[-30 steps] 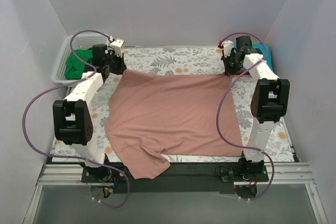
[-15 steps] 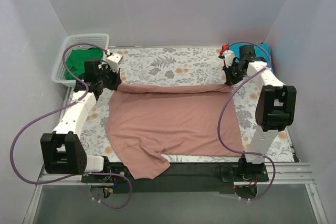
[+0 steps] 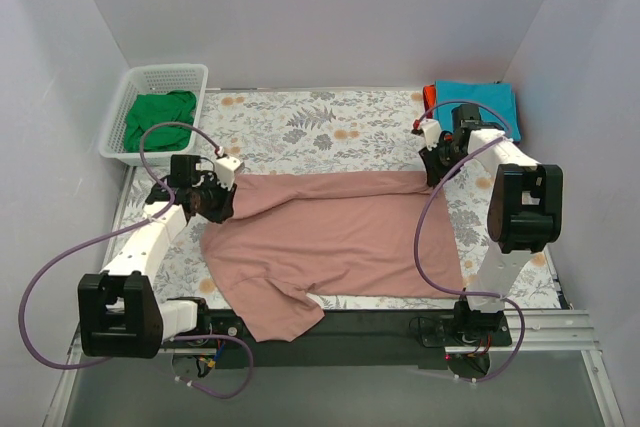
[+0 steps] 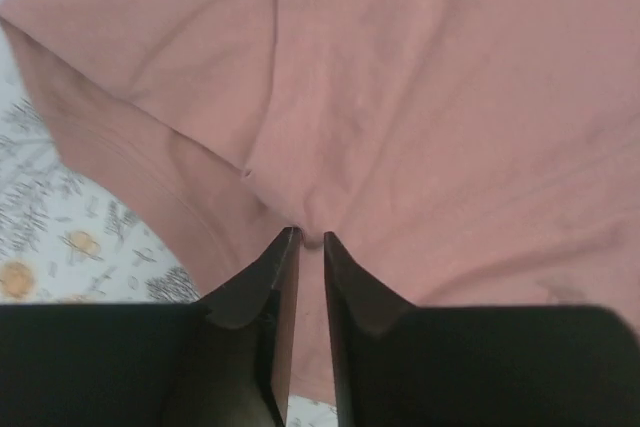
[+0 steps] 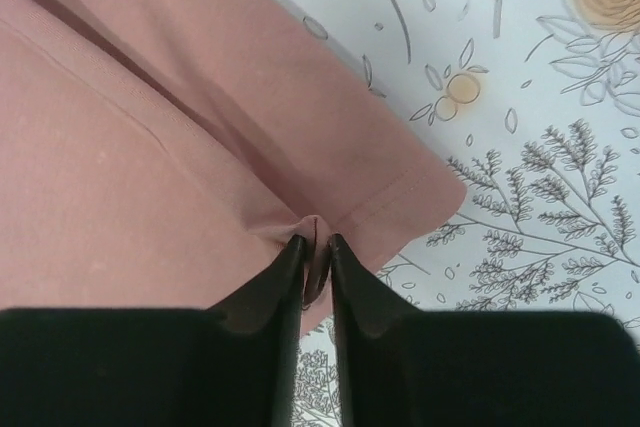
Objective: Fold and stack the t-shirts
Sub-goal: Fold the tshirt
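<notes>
From above, the tips of the left gripper (image 4: 310, 239) and right gripper (image 5: 316, 242) were hidden under their own bodies, and the red-orange t-shirt (image 3: 429, 95) was only a sliver beside the teal t-shirt (image 3: 478, 102), too small to read any fold. Both wrist views cut the pink t-shirt (image 4: 450, 97) off at the frame edges; the nipped cloth vanished into each finger gap, seemingly a thin fold.
</notes>
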You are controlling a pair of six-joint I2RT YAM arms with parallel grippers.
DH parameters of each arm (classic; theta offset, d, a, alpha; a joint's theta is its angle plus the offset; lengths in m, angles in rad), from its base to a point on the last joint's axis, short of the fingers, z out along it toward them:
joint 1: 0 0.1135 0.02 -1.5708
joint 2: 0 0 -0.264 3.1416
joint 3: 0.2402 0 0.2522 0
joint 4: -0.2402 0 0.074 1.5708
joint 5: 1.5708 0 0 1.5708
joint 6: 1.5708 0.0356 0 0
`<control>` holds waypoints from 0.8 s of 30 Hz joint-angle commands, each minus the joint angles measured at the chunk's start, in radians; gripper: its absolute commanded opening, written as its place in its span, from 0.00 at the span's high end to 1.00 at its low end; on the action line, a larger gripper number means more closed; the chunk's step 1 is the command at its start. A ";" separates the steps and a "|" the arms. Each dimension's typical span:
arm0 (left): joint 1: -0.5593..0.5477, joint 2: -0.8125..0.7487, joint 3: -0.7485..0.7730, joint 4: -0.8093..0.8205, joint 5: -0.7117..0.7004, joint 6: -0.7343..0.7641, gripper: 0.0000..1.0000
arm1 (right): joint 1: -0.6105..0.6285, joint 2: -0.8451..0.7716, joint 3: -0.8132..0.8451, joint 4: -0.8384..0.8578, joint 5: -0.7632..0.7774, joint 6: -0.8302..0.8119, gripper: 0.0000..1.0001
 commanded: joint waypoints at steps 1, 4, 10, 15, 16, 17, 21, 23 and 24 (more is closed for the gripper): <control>0.006 -0.021 -0.012 -0.114 0.050 0.099 0.82 | -0.007 -0.014 -0.012 -0.051 -0.025 -0.051 0.66; 0.014 -0.053 0.009 -0.133 0.104 0.101 0.71 | -0.007 -0.054 -0.008 -0.085 -0.057 -0.075 0.51; 0.014 0.106 0.170 -0.102 0.162 -0.017 0.60 | -0.035 -0.079 0.072 -0.122 -0.091 -0.032 0.40; 0.008 0.284 0.298 -0.062 0.214 -0.129 0.57 | -0.035 -0.011 0.130 -0.136 -0.088 0.020 0.57; 0.002 0.334 0.316 -0.041 0.214 -0.146 0.57 | -0.035 0.000 0.138 -0.139 -0.087 0.023 0.61; -0.006 0.361 0.345 -0.035 0.213 -0.156 0.57 | -0.033 0.007 0.141 -0.140 -0.082 0.029 0.62; -0.039 0.467 0.396 -0.005 0.200 -0.197 0.55 | -0.033 0.050 0.147 -0.145 -0.064 0.034 0.61; -0.053 0.511 0.408 0.019 0.197 -0.215 0.54 | -0.033 0.061 0.141 -0.149 -0.051 0.025 0.55; -0.059 0.523 0.416 0.024 0.197 -0.218 0.54 | -0.033 0.066 0.138 -0.149 -0.047 0.020 0.52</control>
